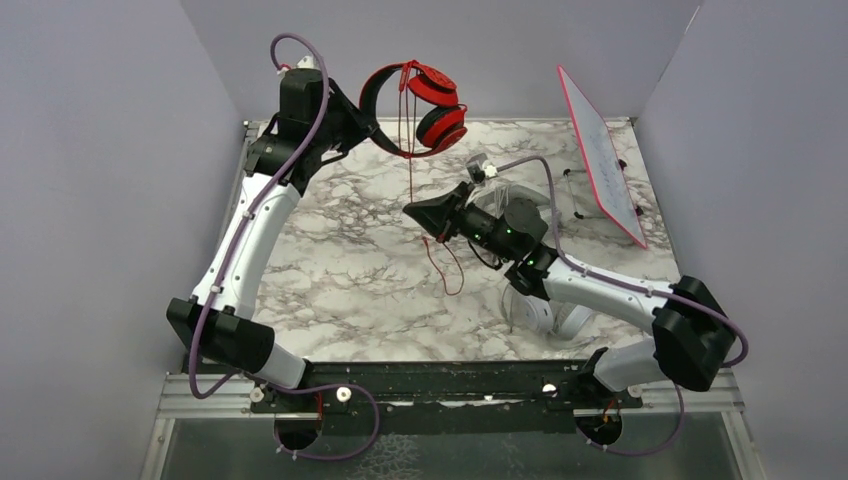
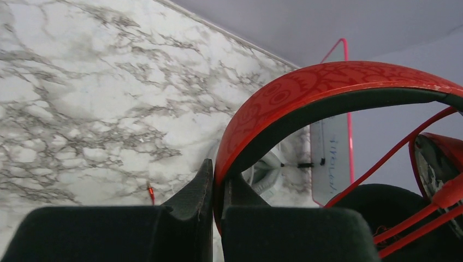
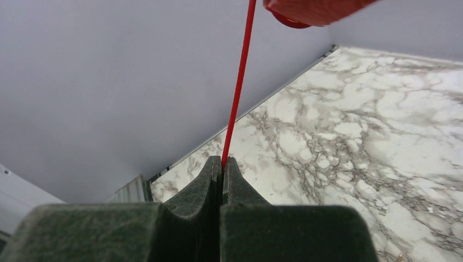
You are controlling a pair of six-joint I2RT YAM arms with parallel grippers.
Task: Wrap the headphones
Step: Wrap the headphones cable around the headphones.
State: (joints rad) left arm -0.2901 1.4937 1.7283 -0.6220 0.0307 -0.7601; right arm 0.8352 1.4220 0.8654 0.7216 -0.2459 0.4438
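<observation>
1. Left gripper (image 1: 374, 134) is clamped hard on the headband (image 2: 327, 87) of the red-and-black headphones (image 1: 432, 104); its wrist view shows the band wedged between the two fingers with no gap; the headset hangs in the air just beyond this gripper's tips, well above the marble table (image 1: 330, 290).
2. Right gripper (image 1: 412, 213) sits below the headset, pinched fully closed on the red cable (image 1: 409, 165); in its own wrist view the cable (image 3: 238, 93) runs straight and taut from the fingertips up to a red ear cup at the top of the frame.
3. Below the right gripper the rest of the cable hangs slack in a loose curl toward the table; I cannot tell whether its end touches the surface.
4. Step in hand, as I judge it: winding the cord onto this headset; a few red strands cross between band and cups beside the left gripper, so the wrap looks begun; most of the length looks unwound.
5. Next move, I think: hold the left gripper steady; carry the pinched cable round the band with the right; regrip lower as the slack shortens; keep tension modest so the band does not slide out of the left fingers.
6. A white headset (image 1: 545, 312) lies on the table behind the right gripper, partly under that arm; its cable is hidden, so I cannot tell whether it is wrapped.
</observation>
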